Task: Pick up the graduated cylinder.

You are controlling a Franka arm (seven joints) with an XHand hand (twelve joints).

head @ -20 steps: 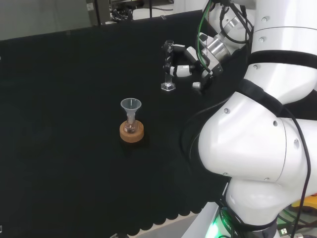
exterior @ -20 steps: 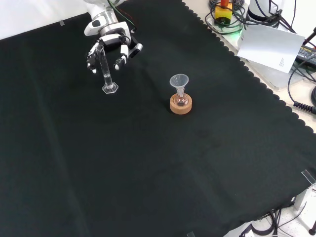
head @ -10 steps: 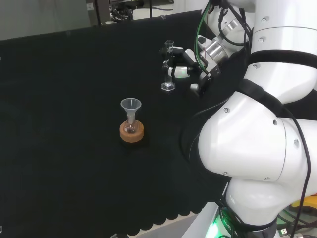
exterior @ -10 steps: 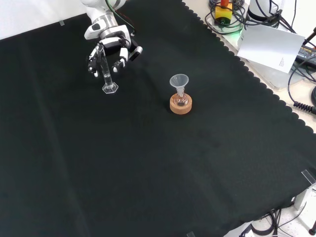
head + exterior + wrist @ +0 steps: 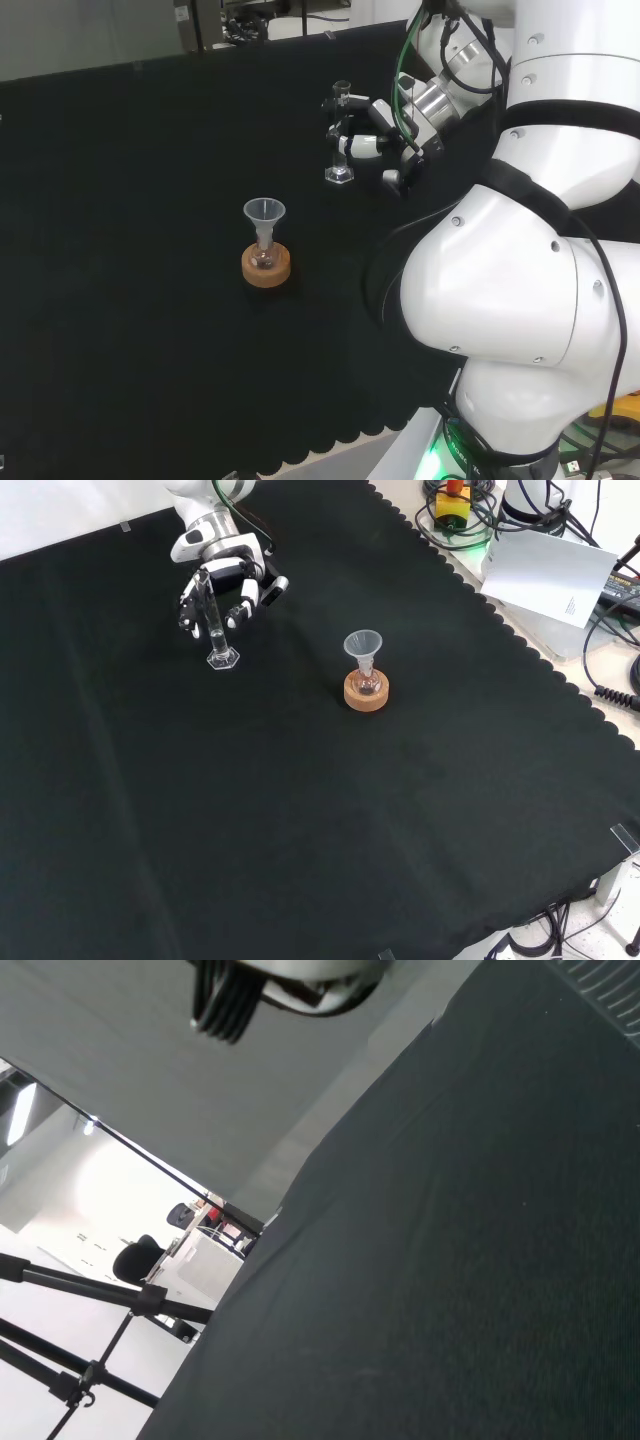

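A slim clear graduated cylinder (image 5: pixel 341 150) (image 5: pixel 213 625) stands upright on its hexagonal foot on the black cloth. My hand (image 5: pixel 372 132) (image 5: pixel 222 580) is right up against its upper half. In the front view the fingers (image 5: pixel 186 606) reach down on both sides of the tube and the thumb sticks out to the right. The fingers are spread and only slightly bent, not closed on the glass. The cylinder's foot still rests on the cloth. A blurred white part of the hand (image 5: pixel 300 980) shows in the wrist view, above the cloth.
A clear funnel (image 5: pixel 264 215) (image 5: pixel 363 645) sits in a small flask on a cork ring (image 5: pixel 266 266) (image 5: pixel 366 691), to the right of the cylinder in the front view. The arm's white links (image 5: pixel 520 250) rise at the head view's right. Cables and paper (image 5: pixel 550 570) lie beyond the cloth's scalloped edge.
The hand has barely moved, and the tube still sits between its fingers. The cylinder, funnel and flask have not moved.
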